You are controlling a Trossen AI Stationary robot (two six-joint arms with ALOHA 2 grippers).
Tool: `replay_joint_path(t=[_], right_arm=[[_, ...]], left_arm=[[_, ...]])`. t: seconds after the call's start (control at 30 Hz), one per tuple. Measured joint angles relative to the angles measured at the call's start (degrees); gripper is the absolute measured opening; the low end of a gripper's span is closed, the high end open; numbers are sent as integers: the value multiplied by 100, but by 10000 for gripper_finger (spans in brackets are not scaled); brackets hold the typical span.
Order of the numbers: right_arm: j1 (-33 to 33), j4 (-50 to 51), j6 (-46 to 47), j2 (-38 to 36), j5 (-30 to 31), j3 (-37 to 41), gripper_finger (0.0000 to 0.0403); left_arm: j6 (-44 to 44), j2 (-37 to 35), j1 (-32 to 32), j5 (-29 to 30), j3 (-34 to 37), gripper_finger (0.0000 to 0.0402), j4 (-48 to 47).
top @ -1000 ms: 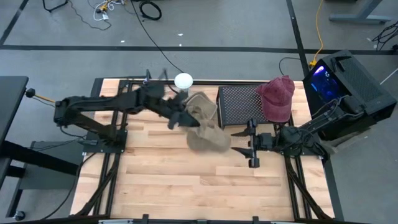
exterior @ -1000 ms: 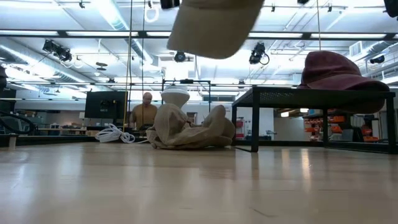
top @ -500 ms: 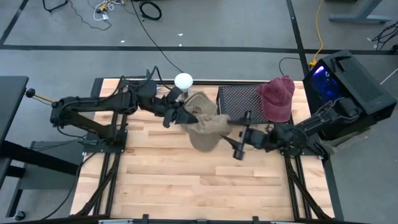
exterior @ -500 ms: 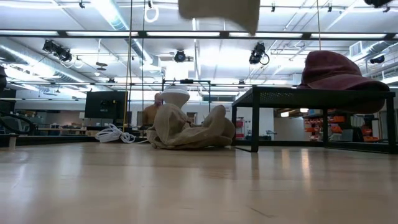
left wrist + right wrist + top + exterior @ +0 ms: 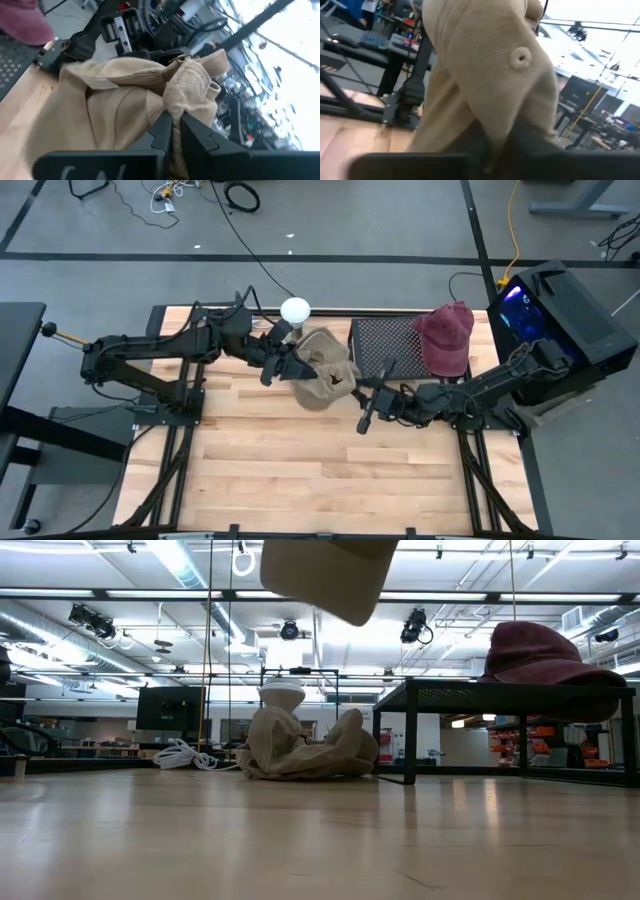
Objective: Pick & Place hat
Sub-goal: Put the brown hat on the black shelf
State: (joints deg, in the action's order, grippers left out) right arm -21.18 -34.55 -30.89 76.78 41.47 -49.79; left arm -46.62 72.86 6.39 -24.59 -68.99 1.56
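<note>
A tan hat (image 5: 326, 383) hangs high above the table, its lower edge (image 5: 325, 575) showing at the top of the low view. My left gripper (image 5: 291, 369) is shut on its left side and my right gripper (image 5: 358, 393) on its right side. A stitched eyelet of the crown faces the right wrist camera. Below it a heap of tan cloth hats (image 5: 300, 748) lies on the table. A maroon hat (image 5: 447, 337) rests brim-down on a black mesh stand (image 5: 383, 345). My left gripper pinches a bunched fold of the tan hat's cloth (image 5: 186, 95) between its two fingers, coming level from the table's left. The hat is lifted clear and sags away from the fingers. My right gripper pinches the hat's crown below the eyelet (image 5: 495, 132) between its two fingers (image 5: 535, 147), coming level from the table's right. The cloth bulges out beyond the fingers, clear of the table.
A white round object (image 5: 295, 309) stands at the far edge behind the heap. The mesh stand's legs (image 5: 410, 740) stand on the table's right half. The near half of the wooden table (image 5: 300, 470) is bare. Cables lie on the floor beyond.
My right gripper has gone toward the table's left, up to the hanging tan hat, and has shut on its right side. The hat, held by my left gripper all along, now hangs bunched between the two grippers.
</note>
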Motion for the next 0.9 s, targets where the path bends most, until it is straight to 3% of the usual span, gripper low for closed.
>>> replay_joint_path(t=[0.07, 0.13, 0.3, 0.43, 0.63, 0.9], right_arm=[[-64, 165, 108, -81, -11, -8, 16], [-135, 315, 360, -189, -62, -10, 22], [-292, 1029, 1192, -577, -824, -10, 7], [-419, 1485, 1756, -828, -1093, -10, 10], [-557, 1719, 2569, -964, -1193, -10, 5], [-559, 2122, 4572, -1089, -2846, -10, 5]], left_arm=[[239, 0, 53, -223, 0, 40, 0], [471, 0, 91, -371, 0, 40, -34], [1163, 0, 88, -471, -3, 41, -138], [1718, 0, -37, -645, -7, 51, -123], [2438, 0, -285, -660, -7, 131, -61], [3686, 0, -421, -113, -7, 237, -85]])
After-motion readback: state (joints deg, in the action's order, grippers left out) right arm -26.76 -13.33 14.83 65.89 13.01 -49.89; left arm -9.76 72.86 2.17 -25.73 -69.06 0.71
